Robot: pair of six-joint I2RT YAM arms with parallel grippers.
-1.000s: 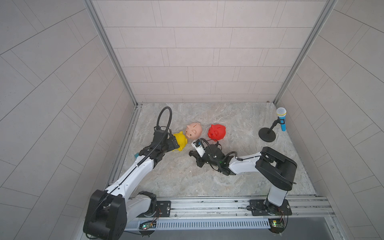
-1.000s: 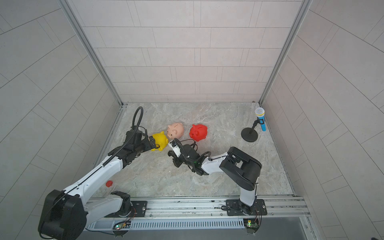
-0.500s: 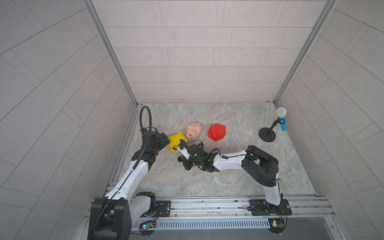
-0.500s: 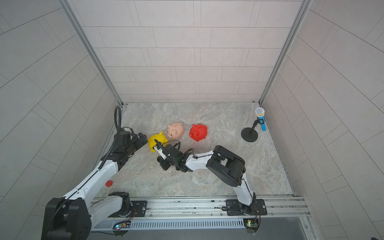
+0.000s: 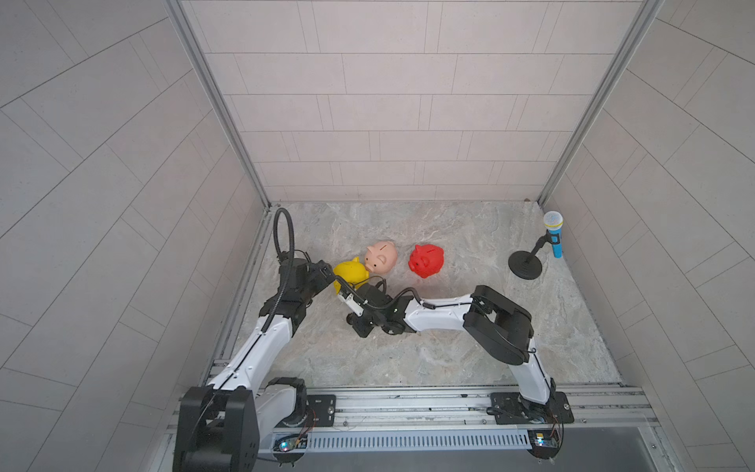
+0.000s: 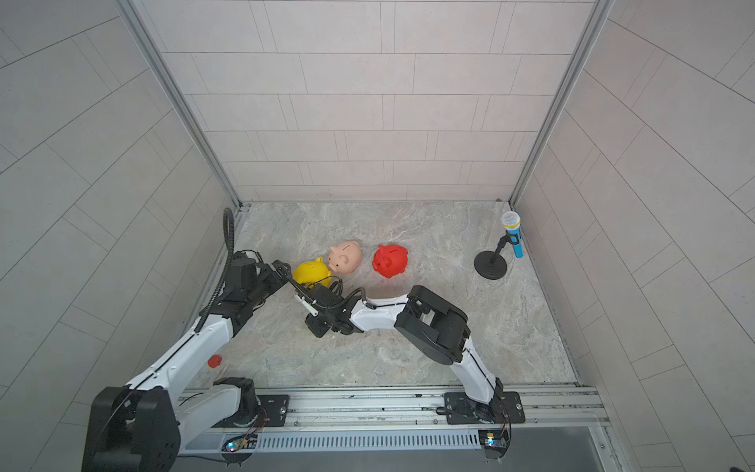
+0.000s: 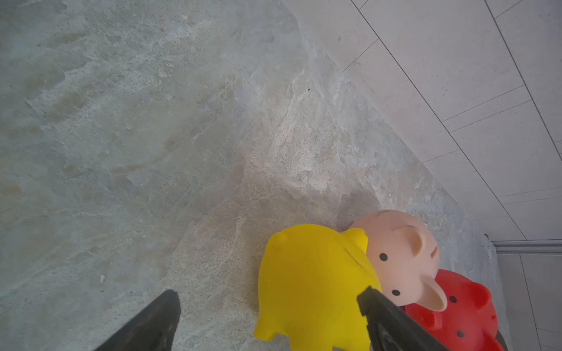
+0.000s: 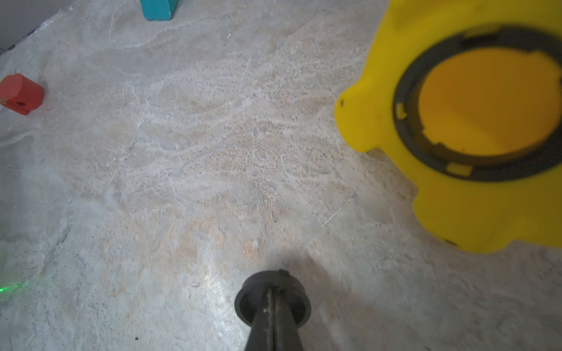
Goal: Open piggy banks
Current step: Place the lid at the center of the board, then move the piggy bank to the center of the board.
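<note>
my right gripper [image 8: 271, 288] pinches a black round plug [image 8: 249, 304]; left gripper [image 7: 269, 293] gapes empty. from above, the pale pink plastic pig [image 5: 382, 258] lies at its three o'clock.

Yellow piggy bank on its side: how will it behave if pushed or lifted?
Probably light: the yellow piggy bank looks hollow through its open belly hole. Likely to rock or roll, lying on a rounded flank. A push may also shift the pale pink piggy bank, which seems to touch it.
</note>
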